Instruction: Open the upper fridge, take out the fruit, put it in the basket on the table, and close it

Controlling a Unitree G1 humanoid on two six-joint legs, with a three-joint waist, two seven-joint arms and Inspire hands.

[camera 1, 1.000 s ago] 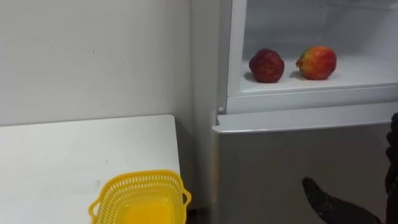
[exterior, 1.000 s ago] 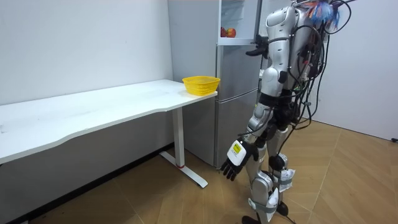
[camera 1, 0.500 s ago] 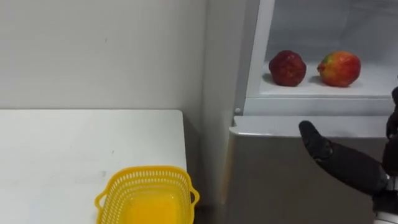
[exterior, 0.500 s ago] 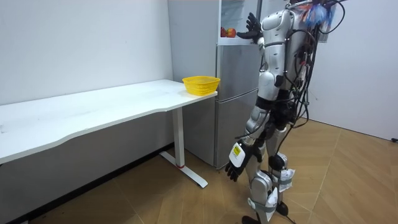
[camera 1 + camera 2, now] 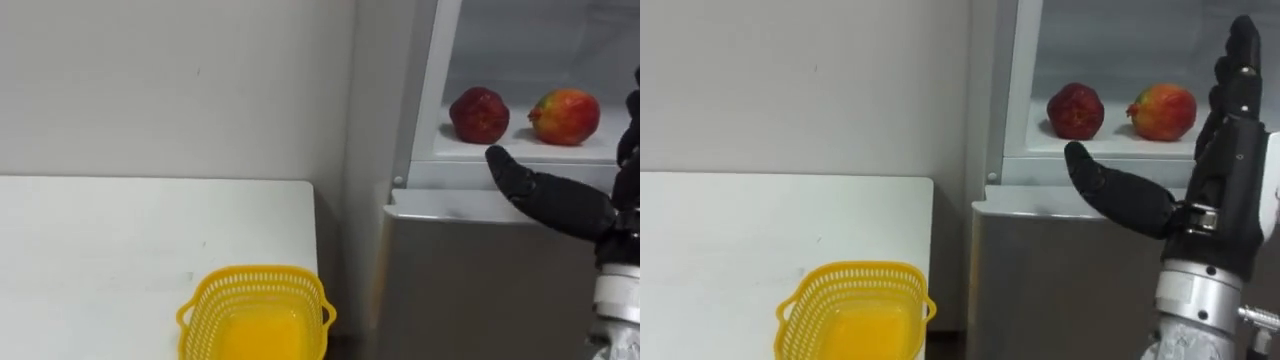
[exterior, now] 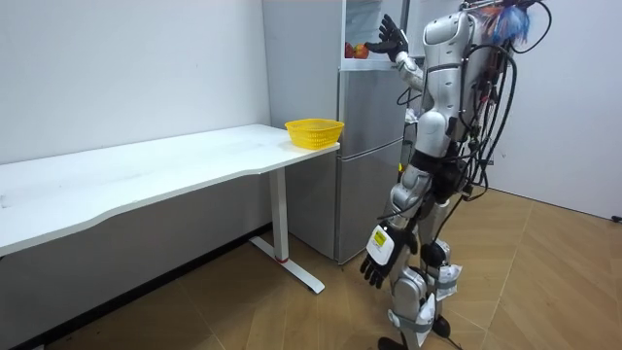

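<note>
Right robot hand (image 5: 1228, 190), straight-fingered and empty, is raised before the open upper fridge (image 5: 1025, 90), with a dark apple (image 5: 1076, 110) and a red-yellow pomegranate (image 5: 1163, 111) on its shelf (image 5: 1110, 146). Left robot hand (image 6: 377, 267) hangs loose. Yellow basket (image 5: 850, 270), bottom cropped, sits at the counter's (image 5: 730, 240) corner.

A dark red apple (image 5: 479, 115) and a red-yellow pomegranate (image 5: 565, 116) (slightly apart) rest on the fridge shelf (image 5: 455, 150).
</note>
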